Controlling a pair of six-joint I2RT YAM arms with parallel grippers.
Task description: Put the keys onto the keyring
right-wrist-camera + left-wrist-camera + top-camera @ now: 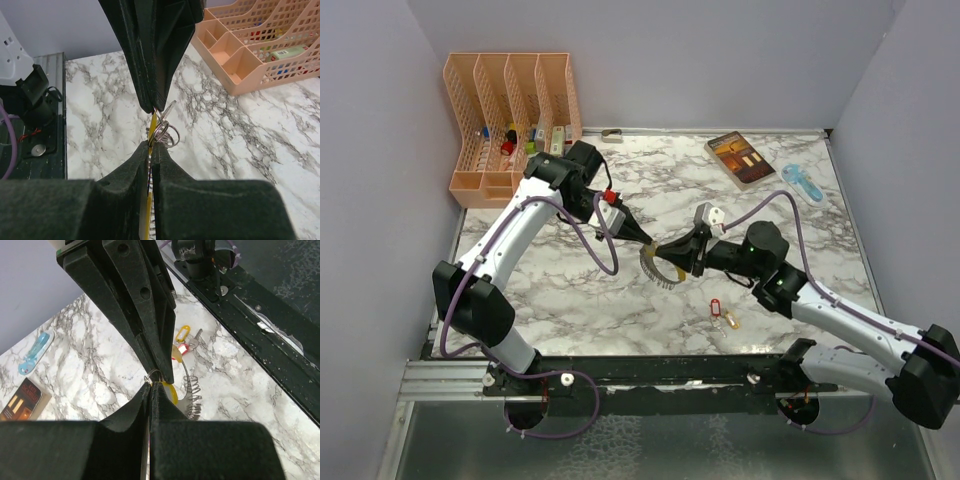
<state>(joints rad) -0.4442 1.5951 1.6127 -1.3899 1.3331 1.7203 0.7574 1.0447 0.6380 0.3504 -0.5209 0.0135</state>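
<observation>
Threading has not begun, by my reading: this is the step of steadying the loop between both arms. In the overhead view the left gripper [645, 240] comes in from ten o'clock and the right gripper [678, 252] from four o'clock, and they meet tip to tip at the middle of the white marble-patterned table [570, 300]. Both sets of fingers are pressed together on the keyring [660, 265], a loop of silvery coiled metal with a curved yellow plastic segment, which hangs just under the meeting point. From the left wrist I see the yellow segment and the wire coil dangling beside my closed fingertips; from the right wrist, thin wire loops and a yellow strip are pinched right at the tips. I cannot tell whether the loop's opening is exposed. The small metal keys with red and yellow plastic tags [722, 315] lie on the marble at five o'clock from the keyring, near but apart from it, untouched. Next, I judge, one arm must keep the loop steady while the other lets go and picks up a key, a fiddly pinch given how tiny they are.
</observation>
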